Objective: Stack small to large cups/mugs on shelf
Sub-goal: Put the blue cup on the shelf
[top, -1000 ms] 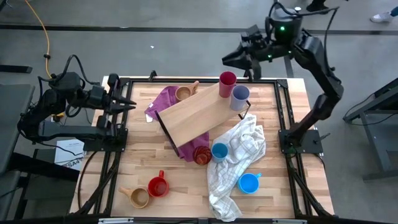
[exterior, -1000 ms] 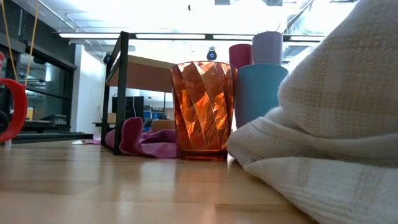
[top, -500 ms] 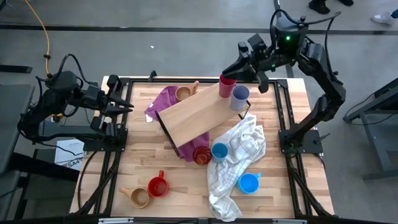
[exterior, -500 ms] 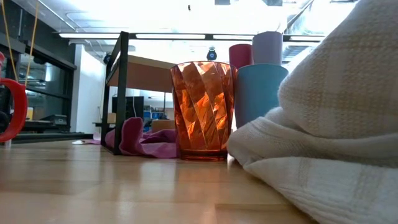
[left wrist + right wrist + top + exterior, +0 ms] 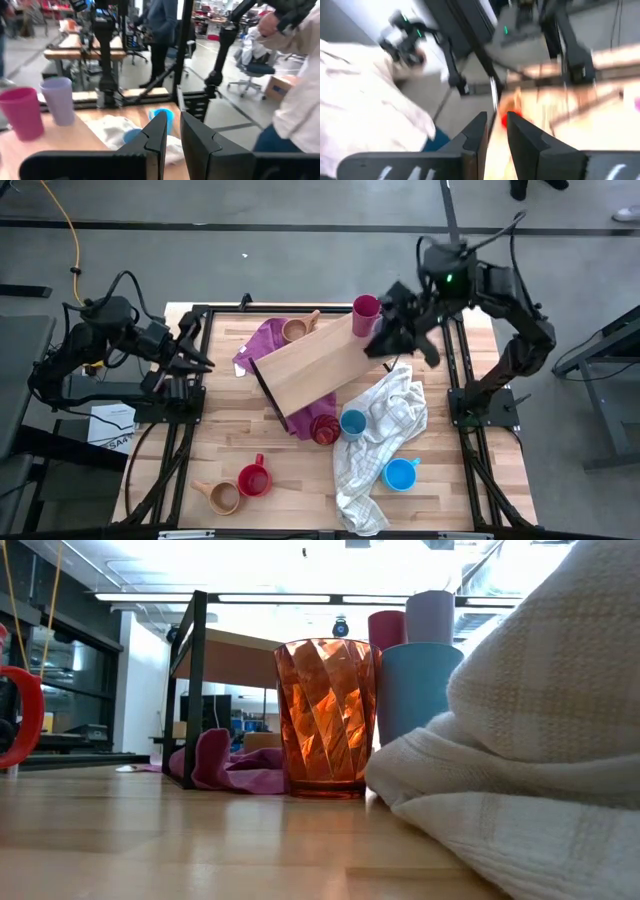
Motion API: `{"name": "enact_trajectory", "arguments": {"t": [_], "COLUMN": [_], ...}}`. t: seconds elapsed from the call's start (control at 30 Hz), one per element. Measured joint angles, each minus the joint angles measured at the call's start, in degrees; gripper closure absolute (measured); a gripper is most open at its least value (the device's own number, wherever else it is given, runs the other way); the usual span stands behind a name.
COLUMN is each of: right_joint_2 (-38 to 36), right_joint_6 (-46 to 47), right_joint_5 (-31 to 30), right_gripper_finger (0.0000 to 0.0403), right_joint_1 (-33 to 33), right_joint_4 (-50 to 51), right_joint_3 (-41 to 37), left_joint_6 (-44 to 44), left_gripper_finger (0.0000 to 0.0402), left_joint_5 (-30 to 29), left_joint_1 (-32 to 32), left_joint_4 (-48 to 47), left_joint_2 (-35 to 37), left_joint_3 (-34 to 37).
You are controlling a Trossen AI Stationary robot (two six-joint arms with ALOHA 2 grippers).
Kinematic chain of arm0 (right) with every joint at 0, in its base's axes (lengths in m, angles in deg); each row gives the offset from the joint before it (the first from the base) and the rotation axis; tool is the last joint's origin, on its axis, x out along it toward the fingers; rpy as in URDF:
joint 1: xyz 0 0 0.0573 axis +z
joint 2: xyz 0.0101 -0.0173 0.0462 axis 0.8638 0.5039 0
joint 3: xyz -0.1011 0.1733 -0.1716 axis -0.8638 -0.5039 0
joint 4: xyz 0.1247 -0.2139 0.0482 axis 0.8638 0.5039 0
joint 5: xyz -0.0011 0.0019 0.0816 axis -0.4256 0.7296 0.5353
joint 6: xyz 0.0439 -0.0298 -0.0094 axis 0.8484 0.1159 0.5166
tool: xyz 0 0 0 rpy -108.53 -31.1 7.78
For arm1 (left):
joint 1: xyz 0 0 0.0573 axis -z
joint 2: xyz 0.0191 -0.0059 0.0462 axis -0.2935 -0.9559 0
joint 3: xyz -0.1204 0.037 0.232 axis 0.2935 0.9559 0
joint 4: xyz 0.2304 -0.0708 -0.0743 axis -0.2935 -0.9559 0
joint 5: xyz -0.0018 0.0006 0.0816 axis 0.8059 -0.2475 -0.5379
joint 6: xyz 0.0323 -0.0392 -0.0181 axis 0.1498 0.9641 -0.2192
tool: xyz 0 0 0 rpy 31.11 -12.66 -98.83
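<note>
**Jaws nearly shut over the cups**

High view: right gripper (image 5: 385,340), jaws nearly together, hangs over the shelf's (image 5: 310,367) far right end beside the magenta cup (image 5: 366,308). Left gripper (image 5: 200,350) waits far left.

Left wrist view: its jaws stand slightly apart; lavender cup (image 5: 58,99) stands beside the magenta one.

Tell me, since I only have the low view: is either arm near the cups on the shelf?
Observer: Yes. From above, the right gripper is over the shelf's far right end, beside the magenta tumbler.
Operator: And the lavender tumbler?
Observer: The right arm hides the lavender tumbler from above. The left wrist view shows it upright next to the magenta one.
Operator: Where's the left arm?
Observer: The left gripper is at the left edge of the table, off the shelf.
</note>
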Motion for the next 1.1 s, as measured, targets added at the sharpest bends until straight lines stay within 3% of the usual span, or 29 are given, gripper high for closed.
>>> {"name": "enact_trajectory", "arguments": {"t": [0.2, 0.43, 0.67, 0.8, 1.1], "right_joint_2": [0.4, 0.3, 0.3, 0.2, 0.0], "right_joint_6": [-1.6, -0.1, 0.4, 0.8, 6.3], "right_joint_5": [-10.4, -11.7, -16.9, -18.9, -21.5], "right_gripper_finger": [0.0360, 0.0370, 0.0366, 0.0366, 0.0366], "right_joint_1": [7.0, 14.0, 20.8, 23.4, 24.0], "right_joint_4": [12.0, 13.0, 17.7, 15.4, 0.2], "right_joint_3": [-0.1, -0.5, -9.3, -16.0, -27.9], "left_joint_6": [4.1, 11.4, 14.1, 12.8, 6.5], "left_gripper_finger": [0.0357, 0.0357, 0.0357, 0.0357, 0.0357], "left_joint_5": [-0.1, -0.2, -1.4, -2.9, -2.8], "left_joint_1": [0.0, 0.0, 0.0, 0.0, 0.0], "left_joint_4": [-2.9, -3.2, -9.2, -13.6, -12.7], "left_joint_2": [0.0, 0.0, -0.4, -0.6, -0.5], "left_joint_3": [0.0, 0.0, 0.0, 0.0, 0.0]}}
